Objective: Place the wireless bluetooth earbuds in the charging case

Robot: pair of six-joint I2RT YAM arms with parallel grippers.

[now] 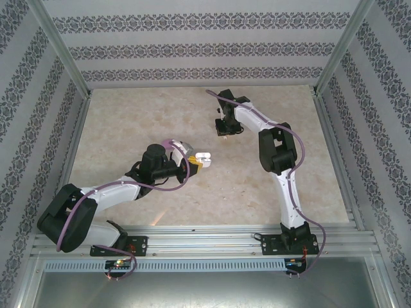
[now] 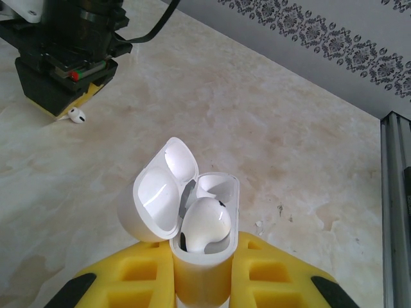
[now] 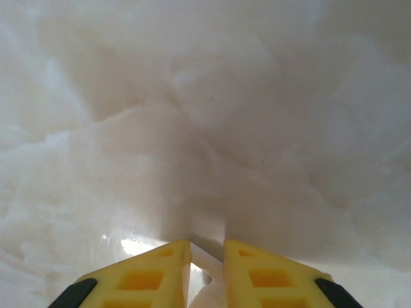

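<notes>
Loose white earbud lies on the tabletop, tucked against the right jaws. Right jaws: down at the surface, narrowed to a slit, with a white bit between the yellow fingers. It looks like the bud's stem pinched for pickup, but firmness is unclear. Left jaws: clamped hard on the charging case, lid flipped open, seated bud in one slot, free slot beside it. The case is held well apart with its mouth turned outward, probably to present the free slot for insertion.
</notes>
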